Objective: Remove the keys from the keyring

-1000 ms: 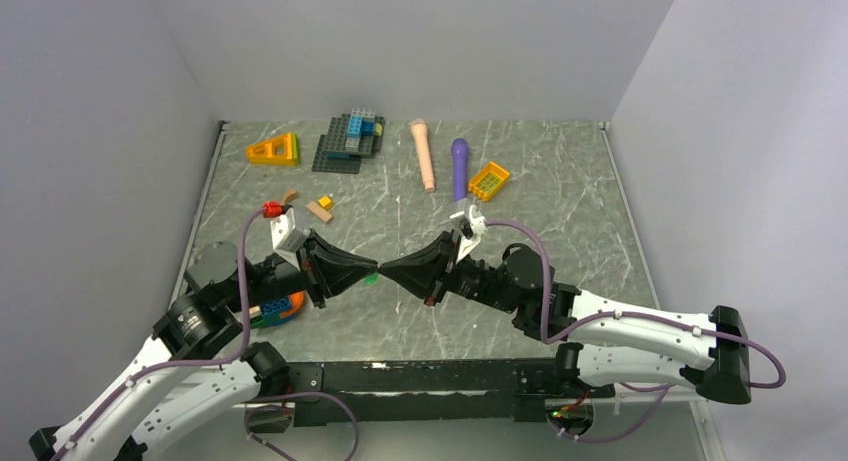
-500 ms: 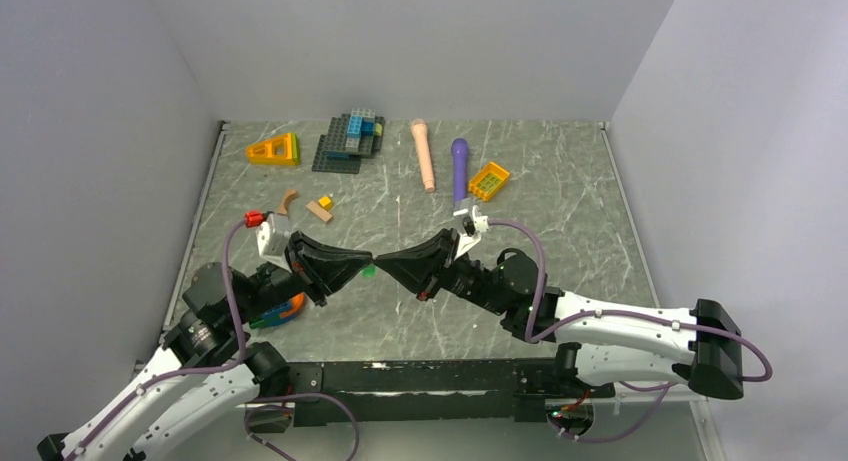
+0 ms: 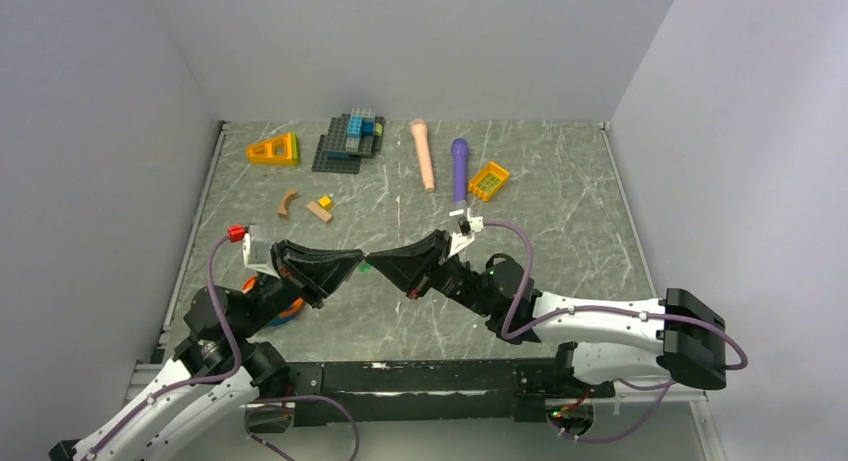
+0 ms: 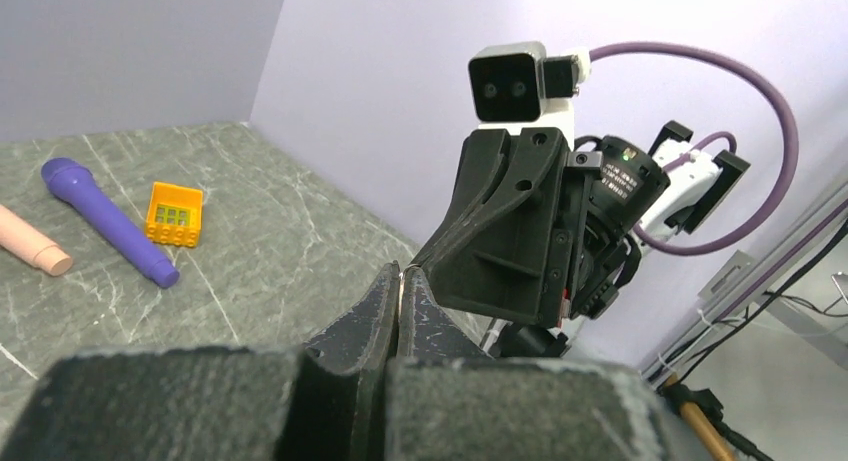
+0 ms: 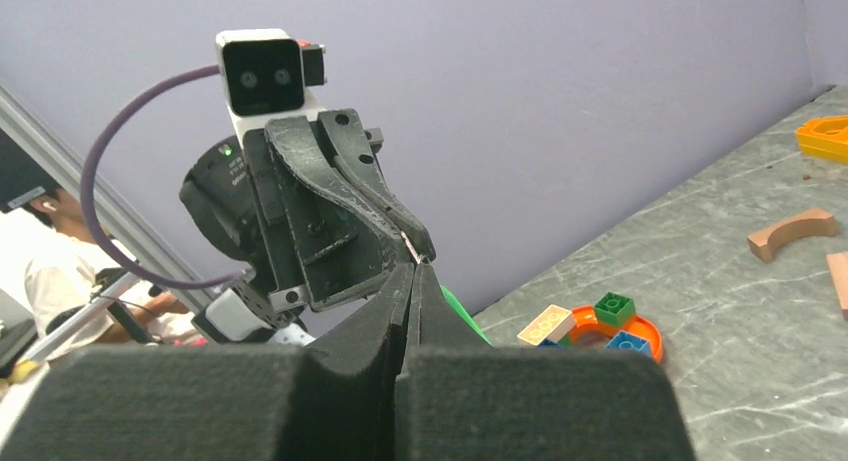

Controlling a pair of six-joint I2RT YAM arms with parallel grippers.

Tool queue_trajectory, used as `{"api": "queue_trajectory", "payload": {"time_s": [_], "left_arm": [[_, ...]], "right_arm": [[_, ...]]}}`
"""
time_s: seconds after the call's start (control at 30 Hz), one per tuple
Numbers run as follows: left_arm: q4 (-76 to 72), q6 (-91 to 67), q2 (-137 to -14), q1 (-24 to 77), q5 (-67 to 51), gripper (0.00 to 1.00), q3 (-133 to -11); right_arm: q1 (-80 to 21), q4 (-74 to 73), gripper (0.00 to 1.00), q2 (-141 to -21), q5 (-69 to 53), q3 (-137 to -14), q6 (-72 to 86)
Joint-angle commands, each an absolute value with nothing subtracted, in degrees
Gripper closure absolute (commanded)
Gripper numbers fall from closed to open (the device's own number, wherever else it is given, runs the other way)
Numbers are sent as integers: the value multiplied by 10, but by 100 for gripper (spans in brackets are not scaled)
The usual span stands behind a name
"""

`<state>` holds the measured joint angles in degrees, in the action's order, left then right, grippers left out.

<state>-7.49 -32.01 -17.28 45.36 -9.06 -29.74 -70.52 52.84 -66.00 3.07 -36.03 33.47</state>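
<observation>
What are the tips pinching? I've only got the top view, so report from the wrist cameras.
Observer: In the left wrist view, the left gripper is shut and a thin metal ring pokes from its tips.
Operator: Check the right one.
Observer: In the right wrist view, the right gripper is shut too, tips against the left's. I can't tell whether it grips the ring.
Operator: Name that green thing under them.
Observer: The right wrist view shows a green piece just behind the right gripper, but it's too hidden to identify.
</observation>
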Motion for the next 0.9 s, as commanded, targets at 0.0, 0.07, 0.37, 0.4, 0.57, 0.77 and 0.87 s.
{"api": "queue_trajectory", "payload": {"time_s": [0.0, 0.07, 0.37, 0.4, 0.57, 0.77, 0.87], "left_arm": [[-152, -338, -154, 448, -2, 100, -277], [-175, -336, -146, 447, -4, 100, -271], [-207, -339, -124, 448, -7, 100, -260], [-201, -337, -125, 448, -10, 100, -264], [-117, -313, -131, 447, -11, 100, -306], [27, -271, -151, 448, -2, 100, -367], [107, -261, -178, 448, 29, 100, -390]], "right_arm": [[-712, 660, 100, -671, 20, -349, 363], [-713, 684, 100, -678, 24, -344, 365], [-712, 784, 100, -701, 28, -317, 376], [-712, 780, 100, -699, 29, -317, 375], [-712, 736, 100, -667, 40, -307, 364], [-713, 544, 100, -587, 101, -303, 330], [-713, 439, 100, -551, 129, -309, 321]]}}
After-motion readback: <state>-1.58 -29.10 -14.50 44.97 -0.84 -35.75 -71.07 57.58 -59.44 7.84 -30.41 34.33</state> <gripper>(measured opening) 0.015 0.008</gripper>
